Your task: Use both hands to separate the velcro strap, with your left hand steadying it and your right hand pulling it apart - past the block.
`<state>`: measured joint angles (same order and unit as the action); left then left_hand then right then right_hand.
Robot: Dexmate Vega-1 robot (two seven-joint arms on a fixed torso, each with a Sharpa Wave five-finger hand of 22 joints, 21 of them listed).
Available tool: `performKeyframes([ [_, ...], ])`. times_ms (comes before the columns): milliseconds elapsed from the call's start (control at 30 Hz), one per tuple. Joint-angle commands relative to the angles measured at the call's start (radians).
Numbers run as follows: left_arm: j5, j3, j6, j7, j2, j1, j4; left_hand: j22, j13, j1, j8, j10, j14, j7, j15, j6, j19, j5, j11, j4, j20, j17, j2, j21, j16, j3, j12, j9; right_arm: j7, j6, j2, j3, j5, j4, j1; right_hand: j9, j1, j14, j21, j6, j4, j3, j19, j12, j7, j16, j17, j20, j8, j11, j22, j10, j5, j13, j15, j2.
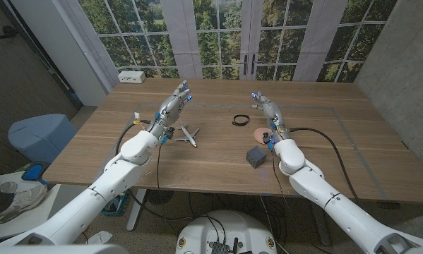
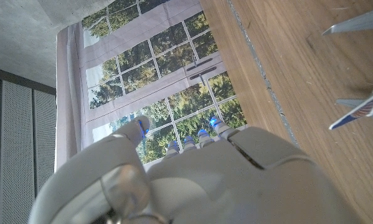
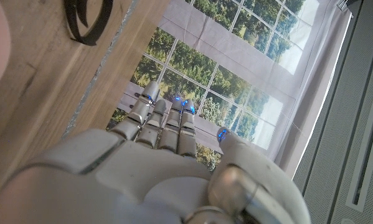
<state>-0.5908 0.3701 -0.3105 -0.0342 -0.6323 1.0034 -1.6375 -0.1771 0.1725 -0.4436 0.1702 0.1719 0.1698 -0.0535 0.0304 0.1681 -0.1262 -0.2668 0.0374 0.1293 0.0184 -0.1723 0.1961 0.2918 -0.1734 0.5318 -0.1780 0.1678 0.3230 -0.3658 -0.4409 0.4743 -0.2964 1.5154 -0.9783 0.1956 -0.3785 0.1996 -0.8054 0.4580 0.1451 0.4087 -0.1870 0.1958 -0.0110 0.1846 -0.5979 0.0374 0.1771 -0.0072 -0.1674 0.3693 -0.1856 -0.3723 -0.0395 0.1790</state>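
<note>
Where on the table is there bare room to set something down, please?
The near strip of table in front of the block is bare. It is crowded mid-table: toy plane, strap and pink disc between the hands.

One high head camera, two close wrist cameras

The head view looks down over the whole desk point(image 1: 197, 159) toward the far windows point(image 1: 218, 35). Each wrist view sits close behind its own hand, the left hand point(image 2: 192, 180) and the right hand point(image 3: 155, 180), facing those same windows (both pictures turned), with a strip of desk shared with the head view.
</note>
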Motion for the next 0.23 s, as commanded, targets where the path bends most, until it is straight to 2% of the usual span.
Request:
performKeyframes([
  [33,-0.032,-0.014,0.035,-0.006,-0.022,0.014,-0.003,-0.002,0.001,0.012,0.005,0.067,0.096,0.010,0.005,0.010,0.006,-0.006,-0.006,-0.003,0.001,-0.001,0.002,-0.004,-0.005,0.009,-0.005,0.003,-0.091,-0.122,0.036,-0.068,-0.170,-0.067,-0.029,0.000,0.029,-0.019,0.012,-0.016,0.010,-0.001,0.006,-0.006,-0.001,-0.005,0.010,0.072,-0.001,-0.002,0.001,-0.012,-0.005,0.006,-0.079,-0.011],
  [233,-0.042,-0.015,0.031,-0.015,-0.021,0.020,0.006,-0.002,0.001,0.015,0.005,0.070,0.098,0.015,0.006,0.013,0.007,-0.007,-0.008,-0.003,0.002,-0.001,0.002,-0.005,-0.004,0.012,-0.004,0.003,-0.094,-0.172,0.063,-0.089,-0.200,-0.080,-0.048,-0.002,0.043,-0.028,0.021,-0.026,0.010,-0.003,0.009,-0.009,-0.008,-0.005,0.024,0.068,0.001,0.001,0.002,-0.019,-0.006,0.016,-0.074,-0.017],
])
